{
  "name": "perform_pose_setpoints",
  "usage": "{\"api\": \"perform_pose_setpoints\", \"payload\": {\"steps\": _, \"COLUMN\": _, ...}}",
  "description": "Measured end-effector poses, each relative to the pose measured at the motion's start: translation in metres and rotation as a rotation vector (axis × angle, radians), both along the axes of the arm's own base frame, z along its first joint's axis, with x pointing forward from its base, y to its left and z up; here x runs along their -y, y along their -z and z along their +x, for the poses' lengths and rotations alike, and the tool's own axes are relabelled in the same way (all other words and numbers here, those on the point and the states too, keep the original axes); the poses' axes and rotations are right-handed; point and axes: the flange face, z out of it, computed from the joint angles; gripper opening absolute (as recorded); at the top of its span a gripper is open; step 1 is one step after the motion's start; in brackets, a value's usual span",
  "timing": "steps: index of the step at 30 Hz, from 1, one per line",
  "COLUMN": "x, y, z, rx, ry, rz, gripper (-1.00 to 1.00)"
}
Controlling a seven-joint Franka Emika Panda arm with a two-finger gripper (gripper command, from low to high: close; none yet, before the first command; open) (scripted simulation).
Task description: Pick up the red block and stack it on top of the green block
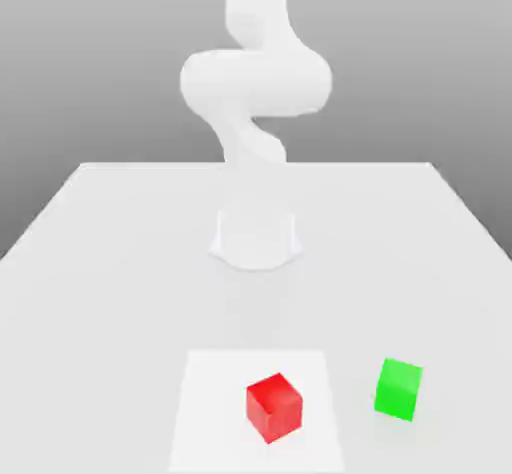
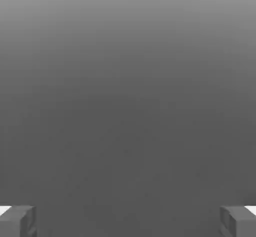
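On the near part of the table [image 1: 120, 302], toward the exterior view's right, sits the green block [image 1: 398, 390], turned slightly on its base, well clear of the pale square [image 1: 208, 412]. And over to its left, there's the red block [image 1: 274, 408], the one that matters, resting on that square, right of the square's middle, turned at an angle so that an edge points to the near side. Two blocks, side by side across the near end, a gap between them, both down at table level, the red one not stacked on the green! Farther back, the white arm [image 1: 256, 82] rises from its base [image 1: 256, 237], standing centrally on the far half of the table, its upper links climbing out past the top of the exterior view. Now to the hand view: the jaws [image 2: 128, 223] are released, parted wide, one fingertip at each side, both dark grey with a bright white patch, and nothing held between them. Behind them, it's all smooth grey, darker through the middle and lighter toward one edge, with neither block between those fingertips.
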Motion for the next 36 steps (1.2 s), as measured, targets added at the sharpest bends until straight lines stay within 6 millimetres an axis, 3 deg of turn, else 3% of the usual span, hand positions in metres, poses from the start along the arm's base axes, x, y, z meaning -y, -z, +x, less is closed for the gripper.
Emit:
{"api": "perform_pose_setpoints", "payload": {"steps": 5, "x": -0.005, "y": 0.101, "z": 0.055, "rx": -0.161, "ry": -0.111, "rz": -0.038, "gripper": 0.0}}
{"api": "perform_pose_setpoints", "payload": {"steps": 11, "x": -0.015, "y": 0.227, "z": 0.086, "rx": -0.346, "ry": -0.24, "rz": -0.088, "gripper": 0.0}}
{"api": "perform_pose_setpoints", "payload": {"steps": 16, "x": -0.022, "y": 0.332, "z": 0.084, "rx": -0.499, "ry": -0.347, "rz": -0.137, "gripper": 0.0}}
{"api": "perform_pose_setpoints", "payload": {"steps": 22, "x": -0.024, "y": 0.445, "z": 0.055, "rx": -0.673, "ry": -0.47, "rz": -0.201, "gripper": 0.0}}
{"api": "perform_pose_setpoints", "payload": {"steps": 27, "x": -0.023, "y": 0.507, "z": 0.05, "rx": -0.695, "ry": -0.485, "rz": -0.21, "gripper": 0.0}}
{"api": "perform_pose_setpoints", "payload": {"steps": 28, "x": -0.023, "y": 0.516, "z": 0.05, "rx": -0.696, "ry": -0.485, "rz": -0.21, "gripper": -1.0}}
{"api": "perform_pose_setpoints", "payload": {"steps": 34, "x": -0.023, "y": 0.521, "z": 0.049, "rx": -0.697, "ry": -0.485, "rz": -0.209, "gripper": -1.0}}
{"api": "perform_pose_setpoints", "payload": {"steps": 36, "x": -0.023, "y": 0.51, "z": 0.05, "rx": -0.697, "ry": -0.486, "rz": -0.21, "gripper": -1.0}}
